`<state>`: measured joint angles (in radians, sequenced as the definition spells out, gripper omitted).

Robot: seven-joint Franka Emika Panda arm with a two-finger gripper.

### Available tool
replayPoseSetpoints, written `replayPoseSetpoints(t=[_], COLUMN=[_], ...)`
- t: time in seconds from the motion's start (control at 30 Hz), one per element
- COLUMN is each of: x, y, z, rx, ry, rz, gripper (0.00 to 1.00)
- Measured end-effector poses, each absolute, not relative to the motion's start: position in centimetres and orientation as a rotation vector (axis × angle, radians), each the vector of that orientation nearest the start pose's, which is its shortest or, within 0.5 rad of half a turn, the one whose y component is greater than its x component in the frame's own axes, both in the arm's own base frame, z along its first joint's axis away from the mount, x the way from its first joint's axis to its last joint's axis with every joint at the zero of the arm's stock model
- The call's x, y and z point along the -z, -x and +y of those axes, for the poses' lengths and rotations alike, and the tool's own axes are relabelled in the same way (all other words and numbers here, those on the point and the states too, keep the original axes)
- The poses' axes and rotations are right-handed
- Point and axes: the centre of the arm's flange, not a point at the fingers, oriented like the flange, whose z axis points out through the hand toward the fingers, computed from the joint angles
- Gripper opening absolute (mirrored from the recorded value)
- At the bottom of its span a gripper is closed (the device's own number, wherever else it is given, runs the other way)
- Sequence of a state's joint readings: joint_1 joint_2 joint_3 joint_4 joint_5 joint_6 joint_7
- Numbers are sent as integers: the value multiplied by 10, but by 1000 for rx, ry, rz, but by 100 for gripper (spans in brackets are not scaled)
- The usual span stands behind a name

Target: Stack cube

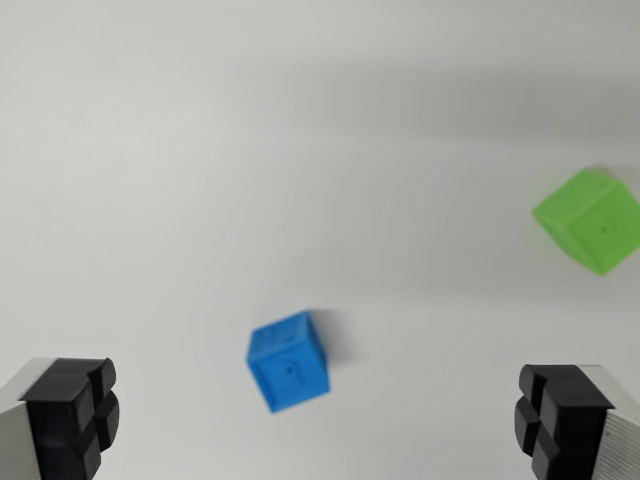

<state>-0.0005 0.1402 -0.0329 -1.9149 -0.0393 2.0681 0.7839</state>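
The hand (320,420) has two light grey ribbed fingers (22,430), each tipped with a black, blocky, grooved rubber pad.

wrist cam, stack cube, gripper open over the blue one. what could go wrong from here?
1. The blue cube sits left of centre between the fingers and is rotated relative to them; closing may catch corners and twist or push it instead of gripping flat faces.
2. The green cube is at the wrist view's right edge and could leave view during the descent.
3. The picture is blurred, so cube edges are soft and alignment estimates may be off.
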Motion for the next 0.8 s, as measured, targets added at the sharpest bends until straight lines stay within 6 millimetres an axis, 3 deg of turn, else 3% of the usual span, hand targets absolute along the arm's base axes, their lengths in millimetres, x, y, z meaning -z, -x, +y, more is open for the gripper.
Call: replayPoseSetpoints(t=[0.8], x=[-419], y=[-593], z=[-25], rx=[39], ry=[2933], rz=[1213], gripper=[100])
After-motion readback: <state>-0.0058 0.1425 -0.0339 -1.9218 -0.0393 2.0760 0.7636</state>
